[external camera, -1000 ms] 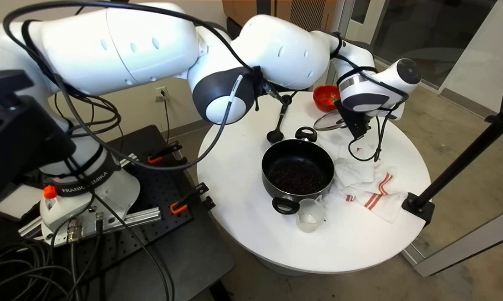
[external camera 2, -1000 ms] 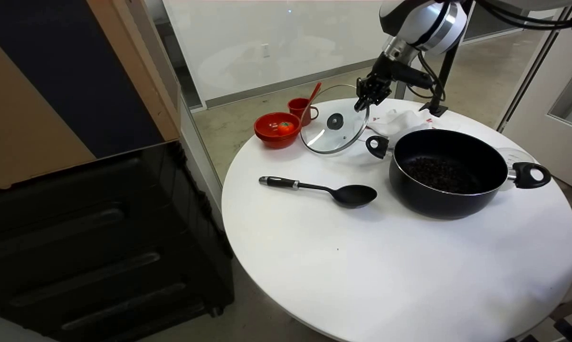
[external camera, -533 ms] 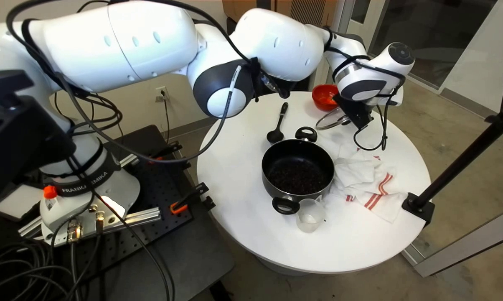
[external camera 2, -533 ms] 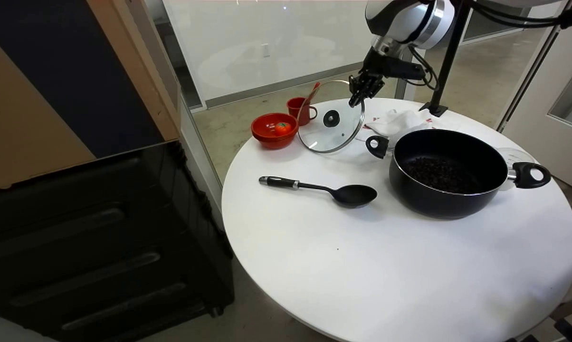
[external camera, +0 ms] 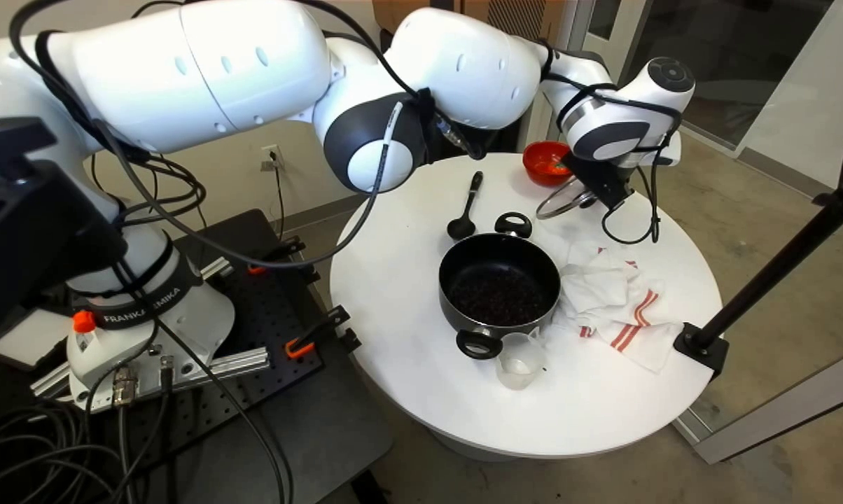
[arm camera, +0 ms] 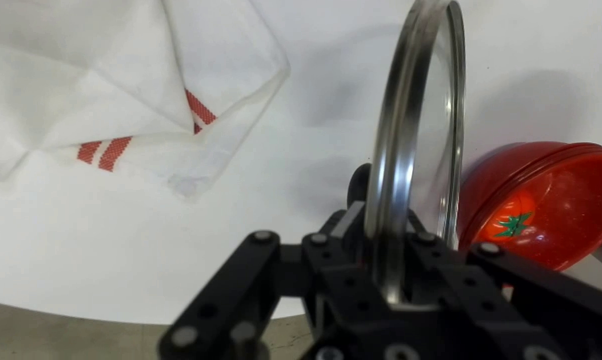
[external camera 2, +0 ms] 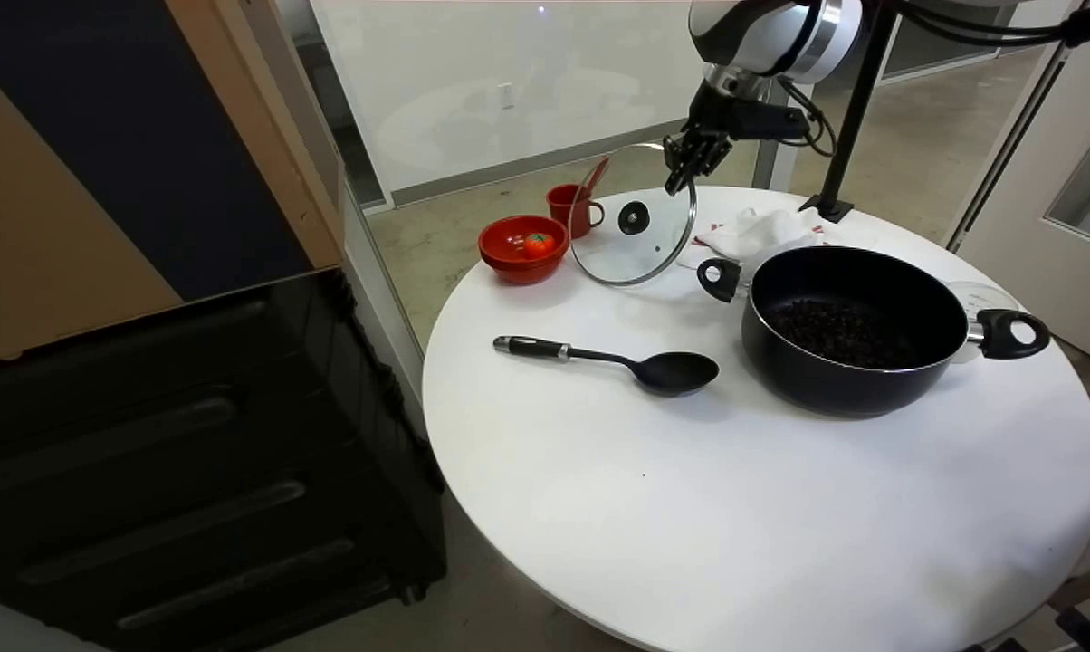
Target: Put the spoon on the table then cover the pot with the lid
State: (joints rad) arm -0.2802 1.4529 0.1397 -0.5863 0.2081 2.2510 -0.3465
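- The end effector (arm camera: 383, 225) is closed on the rim of the glass lid (external camera 2: 634, 217), which tilts steeply below it.
- Lower and nearer the robot's base (external camera: 148, 308) than the end effector, the two-handled black pot (external camera 2: 835, 388) stands on the white surface (external camera 2: 635, 507).
- Near the pot, also base-side of the end effector, the black serving spoon (external camera 2: 658, 369) lies on the surface.
- In the wrist view, red bowls (arm camera: 576, 200) sit right of the end effector, a striped towel (arm camera: 126, 90) left.

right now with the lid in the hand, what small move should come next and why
Probably ease the steeply tilted lid toward the pot: the hand grips its edge, the pot is uncovered, and the spoon already lies on the table.
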